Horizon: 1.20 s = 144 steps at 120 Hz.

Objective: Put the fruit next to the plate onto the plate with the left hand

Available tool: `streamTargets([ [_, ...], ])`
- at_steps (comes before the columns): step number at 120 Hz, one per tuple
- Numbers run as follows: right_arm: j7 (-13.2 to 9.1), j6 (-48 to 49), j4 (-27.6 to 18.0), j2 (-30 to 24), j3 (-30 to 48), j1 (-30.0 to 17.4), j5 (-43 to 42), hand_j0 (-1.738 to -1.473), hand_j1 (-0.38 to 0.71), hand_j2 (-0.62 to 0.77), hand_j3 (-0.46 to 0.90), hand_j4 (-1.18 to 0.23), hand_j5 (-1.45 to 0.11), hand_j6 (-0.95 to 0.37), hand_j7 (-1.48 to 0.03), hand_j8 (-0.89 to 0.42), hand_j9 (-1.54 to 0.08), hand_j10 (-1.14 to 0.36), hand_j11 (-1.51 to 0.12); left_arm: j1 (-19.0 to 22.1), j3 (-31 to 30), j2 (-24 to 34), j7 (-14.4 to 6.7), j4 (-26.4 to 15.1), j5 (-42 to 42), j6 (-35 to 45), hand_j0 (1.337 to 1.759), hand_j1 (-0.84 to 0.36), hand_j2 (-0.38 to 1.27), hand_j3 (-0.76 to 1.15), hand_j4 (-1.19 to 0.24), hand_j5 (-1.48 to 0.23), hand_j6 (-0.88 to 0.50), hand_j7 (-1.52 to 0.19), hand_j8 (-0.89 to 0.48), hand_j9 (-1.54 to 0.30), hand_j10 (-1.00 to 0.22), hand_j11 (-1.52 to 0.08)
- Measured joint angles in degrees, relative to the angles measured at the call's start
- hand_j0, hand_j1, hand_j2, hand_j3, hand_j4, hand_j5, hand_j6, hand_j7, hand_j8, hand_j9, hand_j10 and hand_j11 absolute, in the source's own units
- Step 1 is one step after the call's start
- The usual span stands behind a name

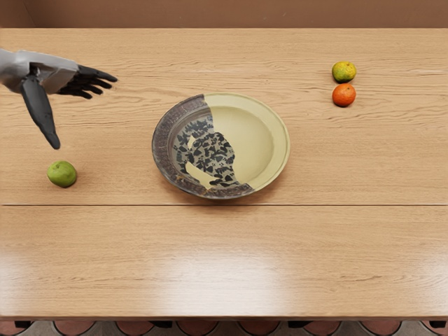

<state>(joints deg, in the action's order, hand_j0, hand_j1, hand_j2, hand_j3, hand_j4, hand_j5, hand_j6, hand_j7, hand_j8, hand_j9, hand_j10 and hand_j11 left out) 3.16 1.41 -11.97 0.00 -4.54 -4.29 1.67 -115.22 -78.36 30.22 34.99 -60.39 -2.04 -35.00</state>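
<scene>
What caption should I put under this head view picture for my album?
Open left hand hovers near the green fruit lying left of the patterned plate.

we see open tabletop [112, 175] from the green fruit [62, 173] across to the plate [260, 140], whose raised rim is the one step on that way. the yellow-green fruit [344, 71] and orange [344, 94] sit close together, far right.

left hand [66, 78] spread, green fruit [61, 173], plate [269, 119]
</scene>
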Motion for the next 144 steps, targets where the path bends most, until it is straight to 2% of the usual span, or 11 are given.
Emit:
streamTargets([
  [22, 0.0, 0.02, 0.0, 0.0, -0.06, 0.01, 0.0, -1.658, -0.32, 0.0, 0.0, -0.02, -0.03, -0.02, -0.03, -0.02, -0.03, -0.02, -0.03, 0.0, 0.22, 0.2, 0.01, 0.0, -0.57, 0.0, 1.658, 0.34, 0.0, 0.0, -0.01, -0.01, -0.01, -0.01, -0.01, -0.01, 0.0, -0.01],
  [34, 0.0, 0.0, 0.01, 0.0, -0.04, 0.02, 0.0, -1.658, -0.32, 0.0, 0.0, -0.02, -0.03, -0.02, -0.03, -0.02, -0.03, -0.02, -0.03, -0.59, 0.24, 3.31, 0.01, 0.02, -1.49, 0.0, 1.658, 0.35, 0.0, 0.0, 0.0, 0.0, 0.0, 0.0, 0.0, 0.0, 0.0, 0.0],
  [55, 0.0, 0.01, 0.02, 0.0, -0.03, 0.01, 0.0, -1.658, -0.32, 0.0, 0.0, -0.02, -0.03, -0.02, -0.03, -0.02, -0.03, -0.02, -0.03, -0.3, 0.05, 1.79, -0.73, 2.11, -3.49, 0.0, 1.658, 0.35, 0.0, 0.0, 0.0, 0.0, 0.0, 0.0, 0.0, 0.0, 0.0, 0.0],
  [72, 0.0, 0.02, 0.02, 0.0, -0.03, 0.0, 0.0, -1.658, -0.32, 0.0, 0.0, -0.02, -0.03, -0.02, -0.03, -0.02, -0.03, -0.02, -0.03, -1.73, -6.88, -12.89, -1.89, 3.4, -4.29, 0.0, 1.658, 0.35, 0.0, 0.0, 0.0, 0.0, 0.0, 0.0, 0.0, 0.0, 0.0, 0.0],
  [78, 0.0, 0.02, 0.02, 0.0, -0.03, 0.0, 0.0, -1.658, -0.32, 0.0, 0.0, -0.02, -0.03, -0.02, -0.03, -0.02, -0.03, -0.02, -0.03, -1.16, -9.55, -16.25, -6.63, 3.47, -3.62, -0.01, 1.658, 0.35, 0.0, 0.0, 0.0, 0.0, 0.0, 0.0, 0.0, 0.0, 0.0, 0.0],
  [92, 0.0, 0.0, 0.02, 0.0, -0.03, 0.0, 0.0, -1.658, -0.32, 0.0, 0.0, -0.02, -0.03, -0.02, -0.03, -0.02, -0.03, -0.02, -0.03, -1.11, -10.75, -16.84, -27.53, 2.31, 2.92, 2.57, 1.658, 0.35, 0.0, 0.0, 0.0, 0.0, 0.0, 0.0, 0.0, 0.0, 0.0, 0.0],
  [106, 0.0, 0.0, 0.02, 0.0, -0.03, 0.01, 0.0, -1.658, -0.32, 0.0, 0.0, -0.02, -0.03, -0.02, -0.03, -0.02, -0.03, -0.02, -0.03, 0.17, -2.26, -16.89, -48.48, -1.34, 5.51, 13.85, 1.658, 0.35, 0.0, 0.0, 0.0, 0.0, 0.0, 0.0, 0.0, 0.0, 0.0, 0.0],
  [112, 0.0, 0.02, 0.02, 0.0, -0.03, 0.01, 0.0, -1.658, -0.32, 0.0, 0.0, -0.02, -0.03, -0.02, -0.03, -0.02, -0.03, -0.02, -0.03, 1.01, 1.42, -18.43, -55.08, -2.54, 5.22, 19.99, 1.658, 0.35, 0.0, 0.0, 0.0, 0.0, 0.0, 0.0, 0.0, 0.0, 0.0, 0.0],
  [118, 0.0, 0.01, 0.02, 0.0, -0.03, 0.0, 0.0, -1.658, -0.32, 0.0, 0.0, -0.02, -0.03, -0.02, -0.03, -0.02, -0.03, -0.02, -0.03, 1.47, 4.71, -19.12, -59.15, -3.24, 4.53, 25.17, 1.658, 0.35, 0.0, 0.0, 0.0, 0.0, 0.0, 0.0, 0.0, 0.0, 0.0, 0.0],
  [125, 0.0, 0.0, 0.02, 0.0, -0.03, 0.0, 0.0, -1.658, -0.32, 0.0, 0.0, -0.02, -0.03, -0.02, -0.03, -0.02, -0.03, -0.02, -0.03, 3.22, 8.52, -21.15, -61.98, -3.77, 4.19, 28.59, 1.658, 0.35, 0.0, 0.0, 0.0, 0.0, 0.0, 0.0, 0.0, 0.0, 0.0, 0.0],
  [144, 0.0, 0.01, 0.02, 0.0, -0.03, 0.01, 0.0, -1.658, -0.32, 0.0, 0.0, -0.02, -0.03, -0.02, -0.03, -0.02, -0.03, -0.02, -0.03, 6.87, 13.19, -23.35, -64.92, -4.3, 3.86, 32.37, 1.658, 0.35, 0.0, 0.0, 0.0, 0.0, 0.0, 0.0, 0.0, 0.0, 0.0, 0.0],
])
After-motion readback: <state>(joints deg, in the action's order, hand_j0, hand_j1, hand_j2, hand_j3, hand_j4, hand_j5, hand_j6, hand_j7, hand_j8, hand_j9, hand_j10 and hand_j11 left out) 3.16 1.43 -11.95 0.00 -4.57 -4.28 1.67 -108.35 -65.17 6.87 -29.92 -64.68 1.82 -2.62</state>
